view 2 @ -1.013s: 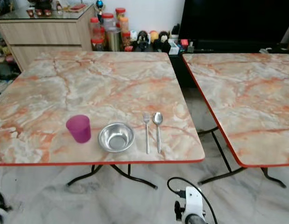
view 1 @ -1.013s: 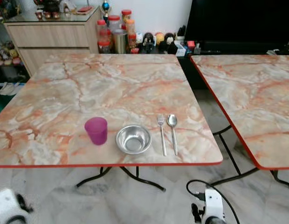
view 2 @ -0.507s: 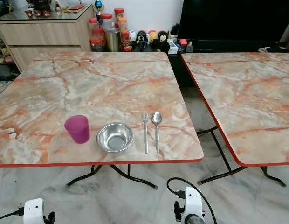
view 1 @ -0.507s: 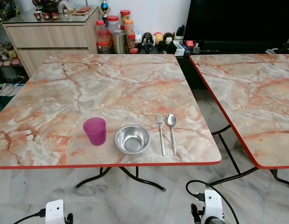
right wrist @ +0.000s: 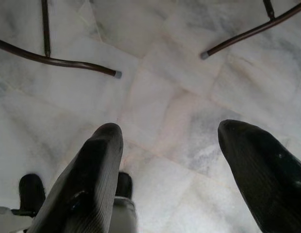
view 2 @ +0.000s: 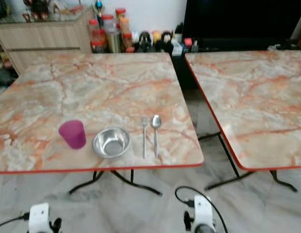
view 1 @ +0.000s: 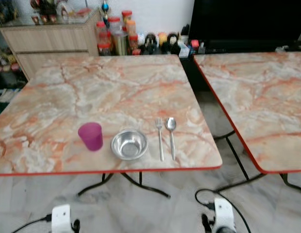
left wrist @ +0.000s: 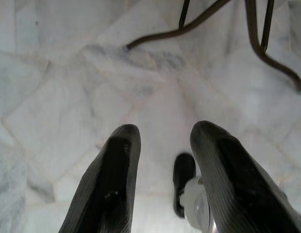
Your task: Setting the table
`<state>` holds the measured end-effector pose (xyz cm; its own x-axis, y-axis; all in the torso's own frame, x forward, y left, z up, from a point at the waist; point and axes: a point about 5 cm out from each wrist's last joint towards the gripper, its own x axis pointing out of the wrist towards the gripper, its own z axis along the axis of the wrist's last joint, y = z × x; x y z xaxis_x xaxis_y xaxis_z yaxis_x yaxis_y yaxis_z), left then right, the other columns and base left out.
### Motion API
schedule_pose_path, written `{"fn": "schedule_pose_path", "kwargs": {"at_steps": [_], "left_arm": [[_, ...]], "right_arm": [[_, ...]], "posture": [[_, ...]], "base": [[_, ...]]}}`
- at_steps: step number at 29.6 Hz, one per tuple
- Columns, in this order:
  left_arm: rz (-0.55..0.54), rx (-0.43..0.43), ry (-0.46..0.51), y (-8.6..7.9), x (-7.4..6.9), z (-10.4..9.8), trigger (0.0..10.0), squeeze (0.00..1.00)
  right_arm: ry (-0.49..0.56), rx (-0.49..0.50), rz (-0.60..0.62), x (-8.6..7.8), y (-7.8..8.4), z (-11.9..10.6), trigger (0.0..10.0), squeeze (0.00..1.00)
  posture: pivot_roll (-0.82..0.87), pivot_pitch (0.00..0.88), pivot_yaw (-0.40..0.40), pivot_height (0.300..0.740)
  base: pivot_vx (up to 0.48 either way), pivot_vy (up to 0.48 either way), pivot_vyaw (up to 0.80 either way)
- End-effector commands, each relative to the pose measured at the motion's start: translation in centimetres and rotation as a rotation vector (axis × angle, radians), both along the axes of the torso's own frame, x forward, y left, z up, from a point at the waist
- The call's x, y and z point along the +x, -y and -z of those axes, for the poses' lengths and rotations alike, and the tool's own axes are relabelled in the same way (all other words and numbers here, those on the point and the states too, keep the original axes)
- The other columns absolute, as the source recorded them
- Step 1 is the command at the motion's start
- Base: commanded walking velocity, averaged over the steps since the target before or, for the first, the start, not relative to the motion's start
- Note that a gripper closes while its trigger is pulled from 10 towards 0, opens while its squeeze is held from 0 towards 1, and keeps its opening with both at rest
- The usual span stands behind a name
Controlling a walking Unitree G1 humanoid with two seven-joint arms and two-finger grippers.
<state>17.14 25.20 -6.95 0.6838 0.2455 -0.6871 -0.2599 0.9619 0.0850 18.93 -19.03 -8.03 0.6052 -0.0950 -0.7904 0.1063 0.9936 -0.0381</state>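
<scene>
Near the front edge of the marble table [view 1: 107, 82] a purple cup [view 1: 90, 136], a steel bowl [view 1: 129, 144], a fork [view 1: 160, 138] and a spoon [view 1: 171, 137] lie in a row from left to right. Both arms hang low in front of the table, with the left wrist [view 1: 61, 218] and the right wrist [view 1: 222, 218] at the bottom of the eye views. My left gripper [left wrist: 165, 130] is open over the floor with nothing between its fingers. My right gripper [right wrist: 171, 127] is also open and empty, wider apart.
A second marble table [view 1: 257, 97] stands to the right across a narrow gap of floor. Black table legs [left wrist: 257, 39] curve over the pale marble floor [right wrist: 160, 97]. At the back are a wooden cabinet [view 1: 48, 39], several jars [view 1: 114, 34] and a dark screen [view 1: 247, 24].
The camera has shifted, so the whole scene sits slightly further left and is blurred. My left wrist has come further into view at the bottom left. The tableware has not moved.
</scene>
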Motion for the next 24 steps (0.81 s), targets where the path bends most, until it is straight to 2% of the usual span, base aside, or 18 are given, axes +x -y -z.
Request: {"fn": "schedule_pose_path", "kwargs": {"at_steps": [1,11,14,21,24], "left_arm": [[0.004,-0.001,-0.002,0.1,-0.1,0.1,10.0,0.0],[-0.004,0.002,0.032,0.1,0.3,-0.2,10.0,0.0],[-0.019,0.004,0.062,0.0,0.9,-0.6,10.0,0.0],[-0.075,-0.004,0.229,-0.7,3.0,-2.4,10.0,0.0],[-0.079,-0.007,0.246,-0.7,3.2,-2.6,10.0,0.0]], "right_arm": [[0.0,-0.003,-0.011,0.1,-0.1,0.0,10.0,0.0],[-0.008,-0.002,-0.009,-0.2,0.0,0.1,10.0,0.0],[-0.008,0.0,-0.007,-0.2,-0.1,0.1,10.0,0.0],[-0.012,0.001,-0.005,-0.3,-0.1,0.2,10.0,0.0],[-0.012,0.001,-0.005,-0.3,-0.1,0.2,10.0,0.0]], "posture": [[0.07,0.0,-0.024,0.714],[0.08,0.0,-0.027,0.714],[0.08,0.0,-0.027,0.714],[0.08,0.0,-0.028,0.714],[0.08,0.0,-0.028,0.714]], "base": [[0.0,-0.281,0.0],[0.0,-0.279,0.0],[0.0,0.0,0.0],[0.0,0.0,0.0],[0.0,0.0,0.0]]}}
